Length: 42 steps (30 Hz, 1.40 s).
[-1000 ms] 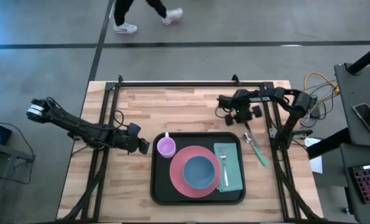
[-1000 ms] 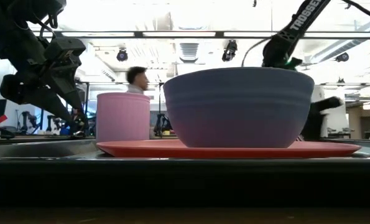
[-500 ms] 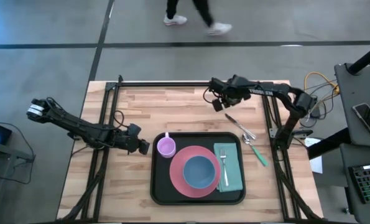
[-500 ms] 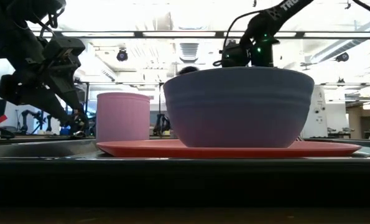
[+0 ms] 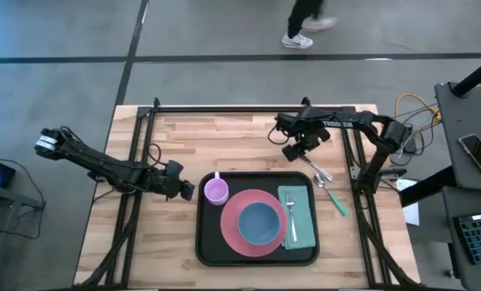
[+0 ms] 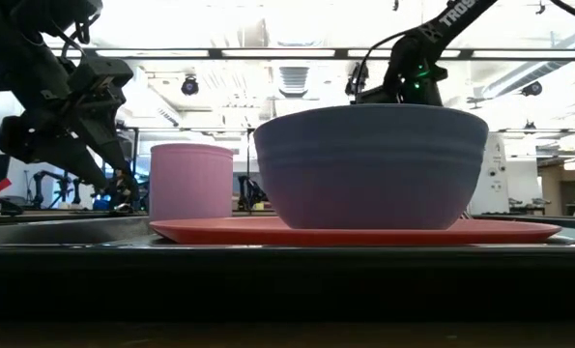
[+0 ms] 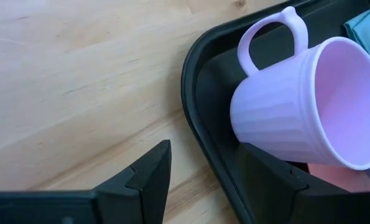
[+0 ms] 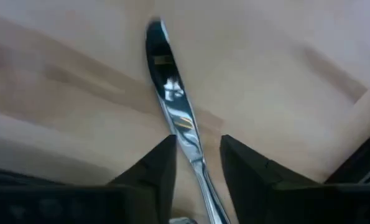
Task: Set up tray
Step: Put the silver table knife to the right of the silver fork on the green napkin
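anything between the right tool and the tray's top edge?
Yes: in the high view, a silver knife lies on the wood between the right tool and the tray rim. The right wrist view shows its blade running out from between that tool's open fingers.

The tray (image 5: 201, 242) is black, rectangular, with rounded corners and a low raised rim — it lies flat on the wooden table, toward 6 o'clock from the table's middle, long side running 9 to 3; its rim corner (image 7: 194, 93) shows glossy — loaded
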Tool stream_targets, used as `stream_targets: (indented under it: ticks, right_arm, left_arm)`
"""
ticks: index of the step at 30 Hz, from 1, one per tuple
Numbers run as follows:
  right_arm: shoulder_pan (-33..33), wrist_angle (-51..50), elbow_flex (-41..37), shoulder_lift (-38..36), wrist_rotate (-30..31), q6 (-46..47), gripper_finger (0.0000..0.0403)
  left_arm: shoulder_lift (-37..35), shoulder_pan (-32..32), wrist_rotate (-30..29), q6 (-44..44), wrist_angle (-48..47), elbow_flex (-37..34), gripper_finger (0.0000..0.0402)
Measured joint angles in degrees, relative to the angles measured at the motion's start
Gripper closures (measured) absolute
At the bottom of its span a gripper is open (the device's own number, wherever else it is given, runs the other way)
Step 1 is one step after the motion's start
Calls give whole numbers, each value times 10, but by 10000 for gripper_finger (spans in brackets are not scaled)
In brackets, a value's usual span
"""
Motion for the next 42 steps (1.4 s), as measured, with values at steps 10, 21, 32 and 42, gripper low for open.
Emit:
stream_targets:
  ticks: [10, 21, 32, 42]
  right_arm:
    - [24, 3, -88, -1, -3, 2, 174]
    - [23, 68, -144, -6, -12, -60, 177]
    - [22, 103, -161, -5, -51, -115, 294]
    - [21, 98, -151, -6, -58, -119, 366]
  left_arm:
    - [0, 0, 0, 0, -1, 0, 236]
    - [0, 0, 0, 0, -1, 0, 236]
    - [0, 0, 1, -1, 3, 0, 236]
    - [0, 0, 1, 0, 4, 0, 236]
